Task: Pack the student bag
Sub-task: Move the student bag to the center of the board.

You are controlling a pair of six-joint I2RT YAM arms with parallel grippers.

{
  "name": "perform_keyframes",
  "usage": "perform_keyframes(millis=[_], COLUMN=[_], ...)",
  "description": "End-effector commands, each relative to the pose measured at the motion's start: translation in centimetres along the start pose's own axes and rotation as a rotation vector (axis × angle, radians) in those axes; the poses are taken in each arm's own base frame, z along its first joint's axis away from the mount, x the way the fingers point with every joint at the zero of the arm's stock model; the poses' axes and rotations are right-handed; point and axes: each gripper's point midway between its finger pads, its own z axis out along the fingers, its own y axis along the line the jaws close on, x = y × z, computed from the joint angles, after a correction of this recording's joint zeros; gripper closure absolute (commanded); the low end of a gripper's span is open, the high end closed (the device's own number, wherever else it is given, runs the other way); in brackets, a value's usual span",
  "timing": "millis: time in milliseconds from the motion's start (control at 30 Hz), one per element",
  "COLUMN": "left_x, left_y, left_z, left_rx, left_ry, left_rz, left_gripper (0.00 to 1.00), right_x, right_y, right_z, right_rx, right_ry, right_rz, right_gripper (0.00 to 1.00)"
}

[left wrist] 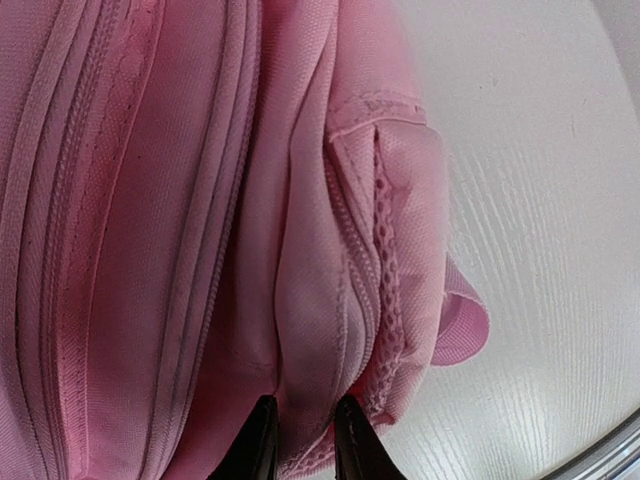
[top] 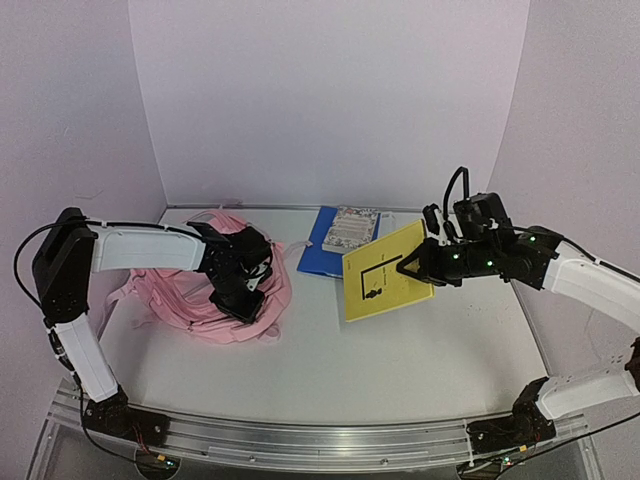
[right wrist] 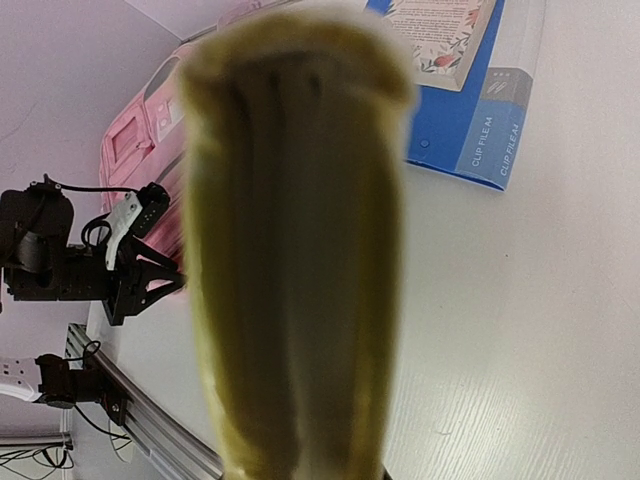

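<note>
The student bag [top: 185, 300], soft and pink, lies crumpled at the left of the table. My left gripper [top: 242, 298] sits on its right side. In the left wrist view the bag [left wrist: 150, 200] fills the frame, and the left gripper [left wrist: 303, 440] is closing on a fold of fabric beside a zip and a mesh strip. My right gripper [top: 412, 267] is shut on a yellow book [top: 382, 272], held tilted above the table middle. Seen edge-on, the yellow book [right wrist: 300, 250] blocks the right wrist view and hides the fingers there; the bag [right wrist: 150, 110] shows behind it.
A blue clip file [top: 316, 256] lies at the back centre with a floral-covered book [top: 353, 228] on top; both show in the right wrist view, file [right wrist: 470, 130] and book [right wrist: 440, 30]. White walls close in three sides. An aluminium rail [top: 300, 440] runs along the near edge.
</note>
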Motion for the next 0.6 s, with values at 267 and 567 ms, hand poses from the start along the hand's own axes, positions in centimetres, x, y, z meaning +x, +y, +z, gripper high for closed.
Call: perform_keyframes(millis=[267,567], left_x=[-3.1,-4.9], left_y=[1.4,-3.0], left_z=[-4.3,-9.5], left_rx=[-0.101,0.137], left_ry=[-0.179,-0.292], left_rz=[-0.036,0.033], left_gripper=[1.0,1.0], right_x=[-2.8,-2.6], right_y=[2.5,2.2], right_z=[-2.0,-1.7], right_rx=[-0.095,-0.085], right_ry=[-0.123,-0.117], right_rz=[-0.009,-0.008], right_gripper=[1.0,1.0])
